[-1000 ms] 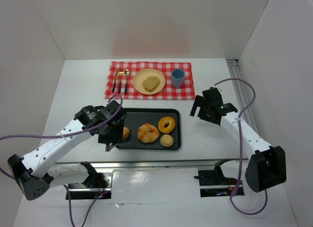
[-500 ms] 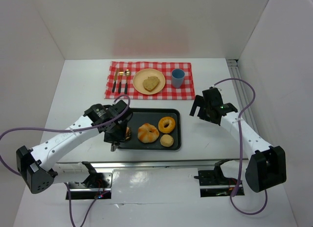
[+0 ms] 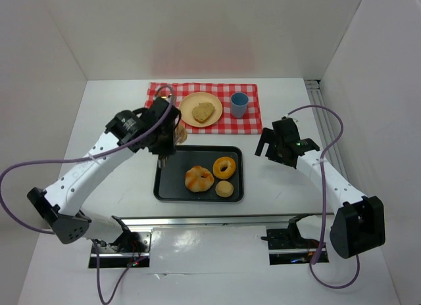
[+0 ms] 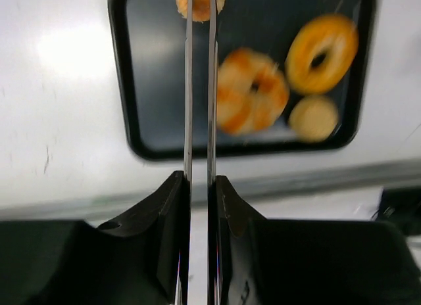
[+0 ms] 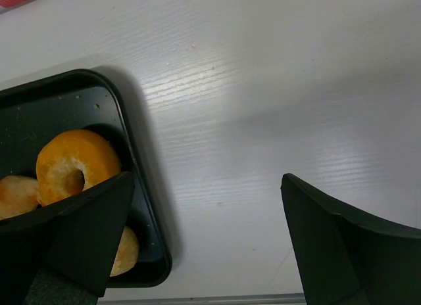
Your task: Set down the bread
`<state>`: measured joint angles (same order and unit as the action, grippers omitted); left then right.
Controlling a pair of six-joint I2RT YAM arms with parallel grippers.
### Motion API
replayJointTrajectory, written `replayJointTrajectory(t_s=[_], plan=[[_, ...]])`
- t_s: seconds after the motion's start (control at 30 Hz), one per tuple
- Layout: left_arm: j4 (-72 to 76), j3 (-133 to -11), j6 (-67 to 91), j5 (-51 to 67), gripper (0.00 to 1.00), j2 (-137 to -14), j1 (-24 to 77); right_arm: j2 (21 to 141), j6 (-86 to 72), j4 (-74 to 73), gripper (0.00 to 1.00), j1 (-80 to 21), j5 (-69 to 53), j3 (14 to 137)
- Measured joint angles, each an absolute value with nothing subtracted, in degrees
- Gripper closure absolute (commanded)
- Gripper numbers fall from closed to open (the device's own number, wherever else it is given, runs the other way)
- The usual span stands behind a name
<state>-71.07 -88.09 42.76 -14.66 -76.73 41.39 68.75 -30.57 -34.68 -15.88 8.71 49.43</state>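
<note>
My left gripper [image 3: 173, 135] is shut on a small piece of bread [image 3: 179, 133] and holds it in the air above the far left corner of the black tray [image 3: 172, 188], just short of the yellow plate [image 3: 189, 101]. In the left wrist view the bread [image 4: 200, 9] is pinched between the thin fingers [image 4: 188, 88], with the tray [image 4: 158, 88] far below. The plate holds a brown bread slice [image 3: 203, 112]. My right gripper [image 3: 276, 147] is open and empty over the table, right of the tray [image 5: 139, 180].
A twisted roll [image 3: 198, 178], a ring doughnut [image 3: 224, 167] and a small round bun [image 3: 224, 188] lie on the tray. The red checked mat [image 3: 253, 124] holds the plate, a blue cup [image 3: 239, 104] and cutlery [image 3: 155, 110], partly hidden by my left arm.
My left gripper has lifted the bread off the tray's left end and carried it back and up toward the plate. The right arm has not moved.
</note>
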Motion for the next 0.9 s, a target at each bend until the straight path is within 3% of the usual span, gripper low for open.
replayJointTrajectory(t_s=[0.37,0.47,0.57,0.73,0.9], plan=[[-57.2,-118.3,34.0,-14.5,0.73,-106.9,27.9,68.7,-30.6,-34.7,0.0,-15.9,9.0,49.5],[-55.2,-124.7,32.9,-13.3,0.65,-116.4,25.7,68.7,-30.7,-34.7,0.0,-15.9,9.0,49.5],[-54.5,-126.6,32.4,-12.7,0.61,-121.9,24.7,68.7,-30.9,-34.7,0.0,-16.2,8.9,49.5],[-54.4,-126.6,31.5,-11.0,0.41,-125.3,23.7,68.7,-31.0,-34.8,0.0,-16.3,9.0,49.5],[-53.2,-125.9,31.5,-10.2,0.36,-125.1,23.3,68.7,-31.1,-34.8,0.0,-16.3,9.3,49.5]])
